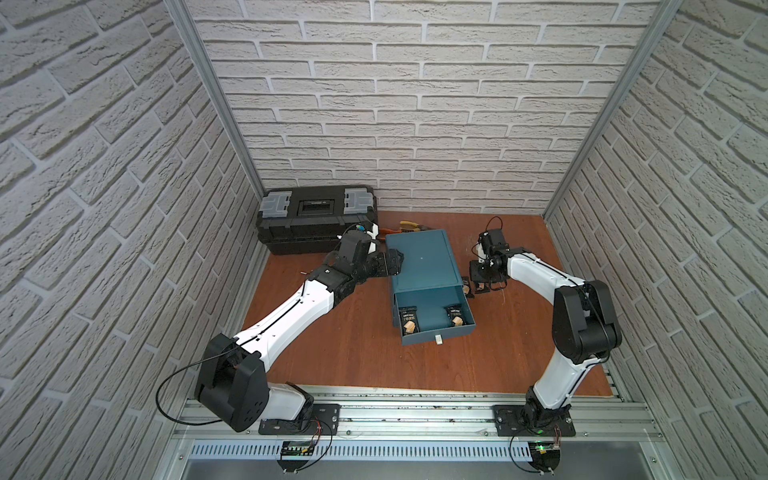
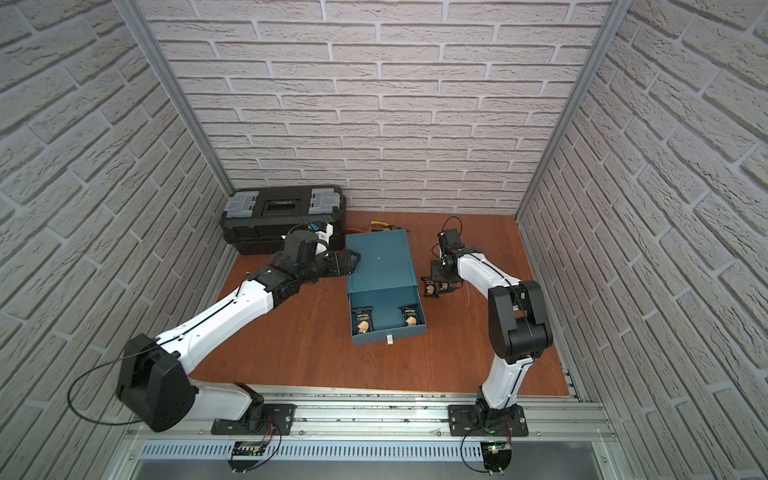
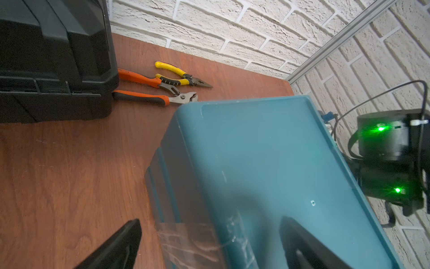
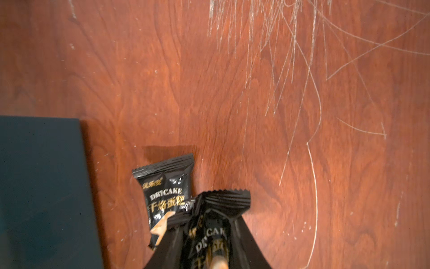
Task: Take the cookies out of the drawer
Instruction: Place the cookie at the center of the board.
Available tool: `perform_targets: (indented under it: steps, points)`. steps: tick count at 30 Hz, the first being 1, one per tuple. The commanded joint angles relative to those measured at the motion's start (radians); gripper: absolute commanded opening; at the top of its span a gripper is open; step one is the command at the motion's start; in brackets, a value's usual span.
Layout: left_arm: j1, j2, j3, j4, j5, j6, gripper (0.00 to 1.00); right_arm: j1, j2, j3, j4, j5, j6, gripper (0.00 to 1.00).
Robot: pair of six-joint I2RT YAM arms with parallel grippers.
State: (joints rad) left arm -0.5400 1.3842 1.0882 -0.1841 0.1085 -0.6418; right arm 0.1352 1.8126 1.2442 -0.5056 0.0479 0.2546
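R gripper point(image 4: 207, 256) is clamped on a black cookie packet point(image 4: 215, 223), low over the table point(image 4: 256, 104) at centre-right in both top views, beside another packet point(image 4: 166, 200) already lying out. Judgement: lower till the packet touches wood, then release, clear of the cabinet point(image 1: 422, 259) side. Two packets point(image 1: 409, 322) remain in the open drawer point(image 1: 436, 332), lower centre. L gripper point(image 3: 209, 246) hovers above the cabinet edge, jaws apart; keep it there.
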Motion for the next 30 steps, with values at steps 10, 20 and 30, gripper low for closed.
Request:
perform_targets:
  steps: [10, 20, 30]
  points:
    - [-0.008, -0.029, 0.012, 0.004, -0.014, 0.018, 0.99, -0.011, 0.067, 0.002, 0.077, -0.004, 0.039, 0.14]
    - [-0.008, -0.049, 0.008, -0.009, -0.02, 0.027, 0.98, -0.011, 0.054, -0.006, 0.055, 0.009, 0.066, 0.45]
    - [-0.009, -0.107, 0.102, -0.163, -0.05, 0.091, 0.98, -0.009, -0.147, -0.003, -0.029, -0.042, 0.093, 0.56]
